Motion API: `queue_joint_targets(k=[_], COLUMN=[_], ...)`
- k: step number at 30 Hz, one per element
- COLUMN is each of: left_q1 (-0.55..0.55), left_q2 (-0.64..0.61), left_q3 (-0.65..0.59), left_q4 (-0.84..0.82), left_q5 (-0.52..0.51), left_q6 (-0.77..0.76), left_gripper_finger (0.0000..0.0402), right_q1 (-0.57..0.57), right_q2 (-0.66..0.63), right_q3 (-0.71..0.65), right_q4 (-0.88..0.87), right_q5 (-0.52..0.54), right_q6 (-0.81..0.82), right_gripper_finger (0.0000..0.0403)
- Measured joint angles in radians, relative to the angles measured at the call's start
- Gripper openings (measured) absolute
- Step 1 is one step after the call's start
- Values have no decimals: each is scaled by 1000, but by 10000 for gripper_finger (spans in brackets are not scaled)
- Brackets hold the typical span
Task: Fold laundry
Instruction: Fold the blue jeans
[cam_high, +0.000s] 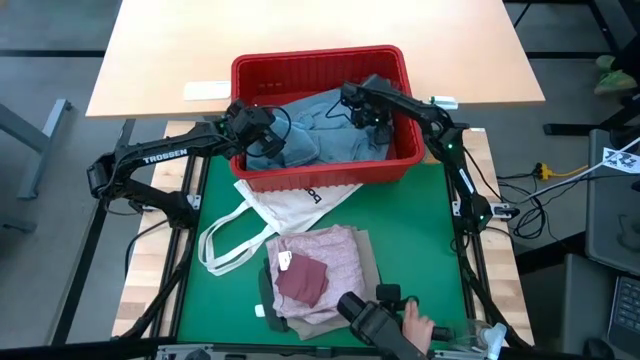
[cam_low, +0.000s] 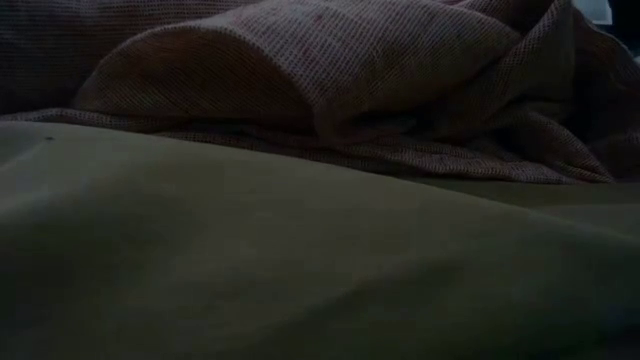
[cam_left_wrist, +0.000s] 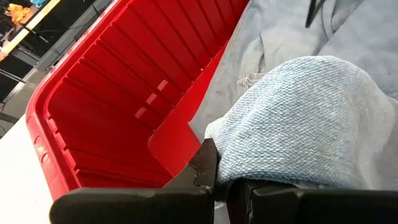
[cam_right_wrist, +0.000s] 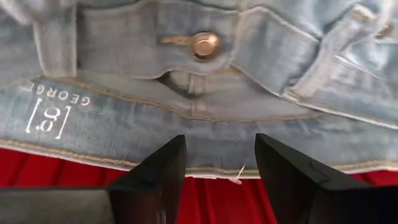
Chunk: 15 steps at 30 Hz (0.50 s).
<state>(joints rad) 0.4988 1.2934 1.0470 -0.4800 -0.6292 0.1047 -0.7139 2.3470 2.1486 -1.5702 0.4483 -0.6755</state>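
Observation:
The light blue denim jeans (cam_high: 320, 140) lie crumpled in the red basket (cam_high: 320, 55). My left gripper (cam_high: 250, 128) is at the basket's left end, shut on the jeans. My right gripper (cam_high: 362, 108) is over the basket's far right part, open. In the right wrist view its fingers (cam_right_wrist: 168, 168) stand apart just before the jeans' waistband (cam_right_wrist: 205, 118), below the brass button (cam_right_wrist: 205, 45). The mottled pink top (cam_high: 325, 255) lies folded on the beige trousers (cam_high: 368, 262) near the table's near edge. The dark green top and the socks cannot be made out. My left gripper (cam_left_wrist: 222, 180) pinches a rounded fold of the jeans' denim (cam_left_wrist: 249, 155) between its two fingers, close to the basket's left wall (cam_left_wrist: 124, 81). The fold bulges up beyond the fingers while the rest of the jeans lies in the basket.
A white tote bag (cam_high: 290, 200) lies on the green mat between the basket and the folded stack, its straps (cam_high: 225, 245) spread toward the left. A person's hand (cam_high: 415, 325) and a dark device sit at the near edge. Cloth (cam_low: 320, 120) fills the low view.

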Motion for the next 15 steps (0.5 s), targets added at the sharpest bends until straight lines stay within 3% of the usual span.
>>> queue_joint_targets(k=[11, 15], left_q1=[0, 0], left_q2=[0, 0], left_q3=[0, 0], left_q4=[0, 0], left_q5=[0, 0], left_q6=[0, 0], left_gripper_finger=[8, 8], right_q1=[-3, -4], right_q2=[-1, -1], right_q3=[-164, -194], right_q4=[37, 112], right_q5=[127, 118], right_q6=[-93, -100], right_gripper_finger=[193, 181])
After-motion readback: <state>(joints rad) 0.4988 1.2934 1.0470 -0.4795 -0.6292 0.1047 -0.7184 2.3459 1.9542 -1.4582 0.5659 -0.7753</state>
